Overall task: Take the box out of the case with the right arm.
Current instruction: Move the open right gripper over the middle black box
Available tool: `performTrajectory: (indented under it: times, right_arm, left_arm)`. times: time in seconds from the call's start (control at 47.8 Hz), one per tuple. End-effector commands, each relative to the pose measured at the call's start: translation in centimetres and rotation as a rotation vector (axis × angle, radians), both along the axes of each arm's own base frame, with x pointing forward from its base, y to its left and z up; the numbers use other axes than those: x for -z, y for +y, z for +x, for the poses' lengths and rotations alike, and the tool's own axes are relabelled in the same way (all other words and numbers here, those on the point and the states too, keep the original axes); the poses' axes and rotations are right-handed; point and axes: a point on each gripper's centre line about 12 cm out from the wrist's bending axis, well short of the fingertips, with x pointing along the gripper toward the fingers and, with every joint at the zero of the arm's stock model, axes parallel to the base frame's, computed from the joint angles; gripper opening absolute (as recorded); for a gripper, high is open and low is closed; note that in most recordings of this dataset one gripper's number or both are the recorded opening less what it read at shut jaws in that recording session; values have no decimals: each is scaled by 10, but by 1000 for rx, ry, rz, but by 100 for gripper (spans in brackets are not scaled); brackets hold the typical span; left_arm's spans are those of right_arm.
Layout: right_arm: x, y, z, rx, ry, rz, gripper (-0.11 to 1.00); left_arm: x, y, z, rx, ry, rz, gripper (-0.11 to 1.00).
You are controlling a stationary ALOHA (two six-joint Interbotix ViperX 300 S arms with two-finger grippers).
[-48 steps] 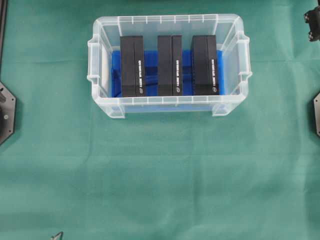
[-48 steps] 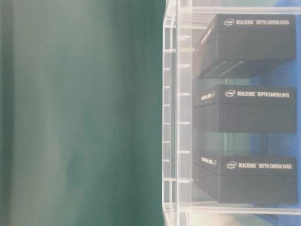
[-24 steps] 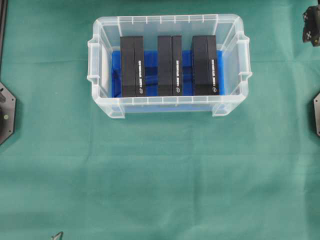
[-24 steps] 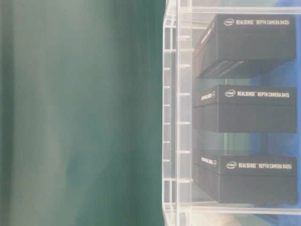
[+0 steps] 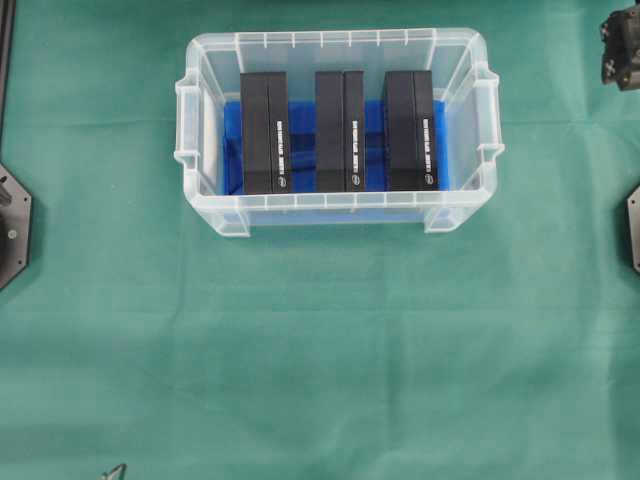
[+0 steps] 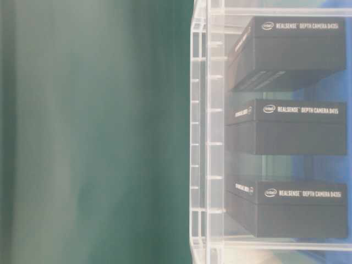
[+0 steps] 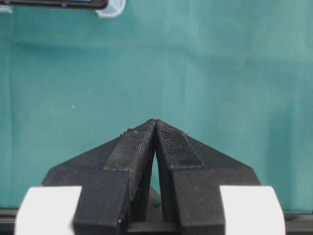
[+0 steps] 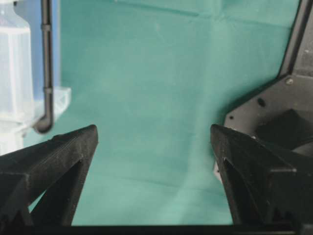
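A clear plastic case (image 5: 338, 215) is sitting toward the far side of a worktop (image 5: 320, 350) covered in green cloth. It is a rectangular tub with a ribbed rim, a handle on each short side and a blue sheet lining its floor.

Three black boxes are standing inside it in a row, set apart from one another: the left box (image 5: 264, 132), the middle box (image 5: 339, 130) and the right box (image 5: 411, 130). Each is long and narrow, matte black, with a line of small white lettering along one face. The table-level view is showing that lettering as a depth-camera brand name.

The task is only beginning, as far as the views show. No box is out of the case, and nothing is lying on the cloth beside it. What is left is the reach into the tub, the grasp, the lift and the setting down.

The right hand (image 8: 154, 142) is standing wide open and empty above bare cloth, well apart from the boxes. The left hand (image 7: 155, 123) is closed, its two tips touching, holding nothing, over open cloth in front of the case.
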Motion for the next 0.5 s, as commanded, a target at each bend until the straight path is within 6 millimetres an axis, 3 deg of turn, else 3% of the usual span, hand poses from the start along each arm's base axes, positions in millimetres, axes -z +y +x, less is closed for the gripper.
performTrajectory:
  times: [0.0, 0.23, 0.481]
  right_arm:
    - [-11, -3, 8, 0, -40, -21, 94]
    - [-14, -6, 44, -25, -39, -11, 94]
    - [-15, -6, 113, -67, -71, -8, 94]
  left_arm:
    - [-9, 0, 1, 2, -26, -1, 0]
    - [-9, -1, 1, 4, -24, -2, 0]
    - [-8, 0, 0, 2, -14, 1, 0]
